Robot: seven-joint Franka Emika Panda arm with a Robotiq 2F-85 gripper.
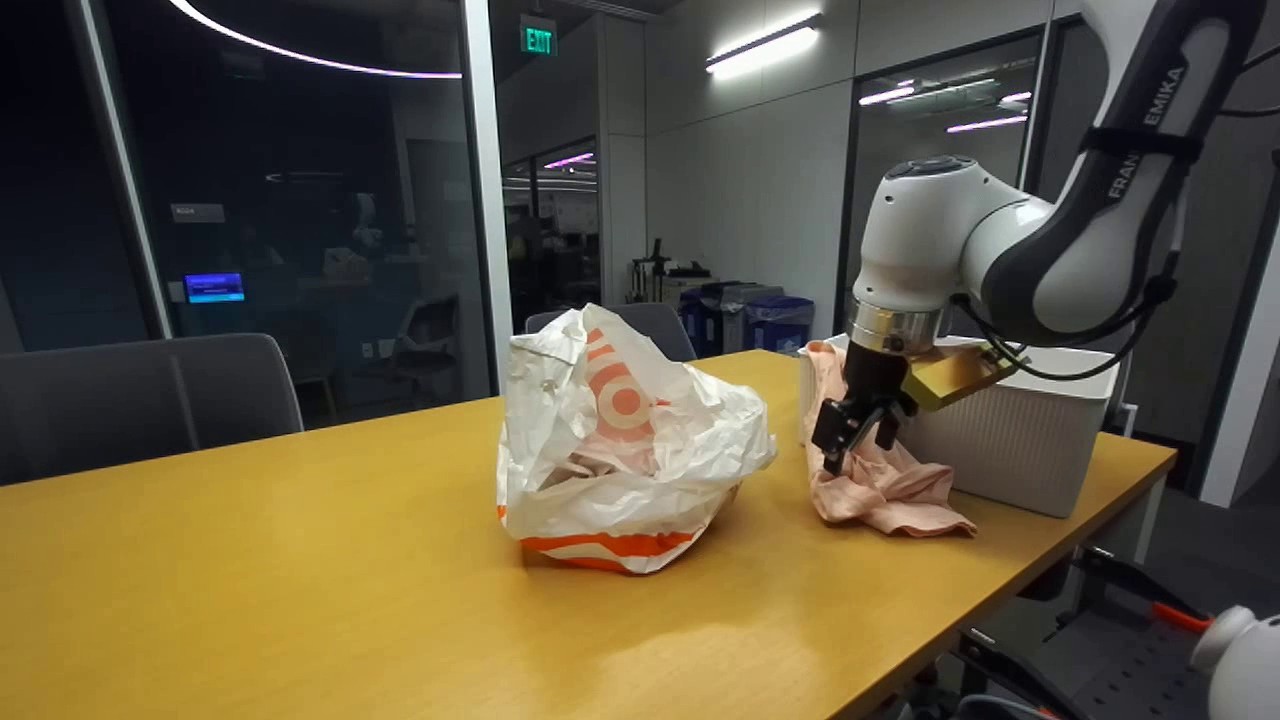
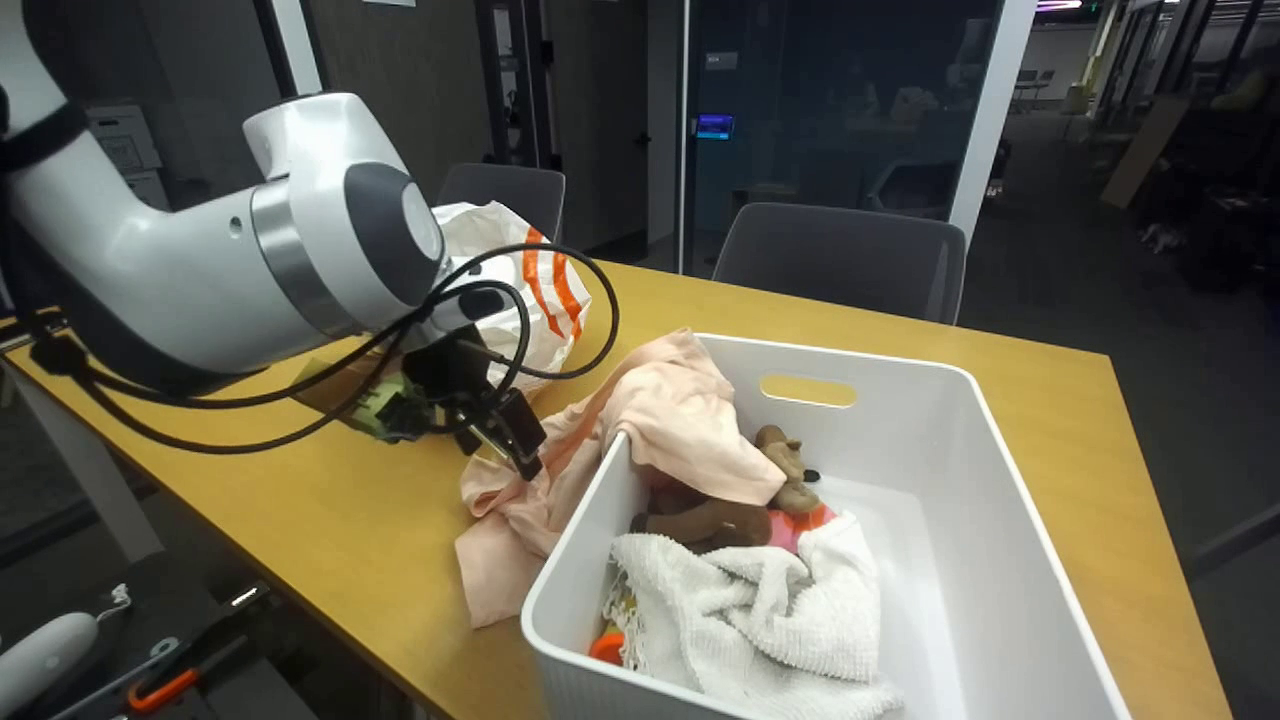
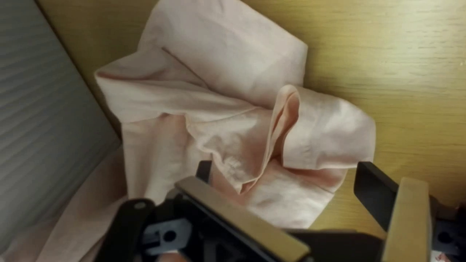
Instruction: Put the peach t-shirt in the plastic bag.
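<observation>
Ok, pincer (image 3: 284, 171) spread wide, gripping nothing; unclear if touching peach t-shirt (image 2: 675, 405) right below it, which lies partly on tbl (image 1: 330, 560) & partly over rim of wht bin (image 1: 1025, 440) next to pincer. Plastic bag (image 1: 690, 455) w/ orange print on pincer's other side, apart.

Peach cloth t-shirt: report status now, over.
Black two-finger gripper open above peach cloth t-shirt. Shirt on yellow wooden table and over rim of white rectangular bin; not in crinkled white plastic bag. Rim might snag the lift.
</observation>
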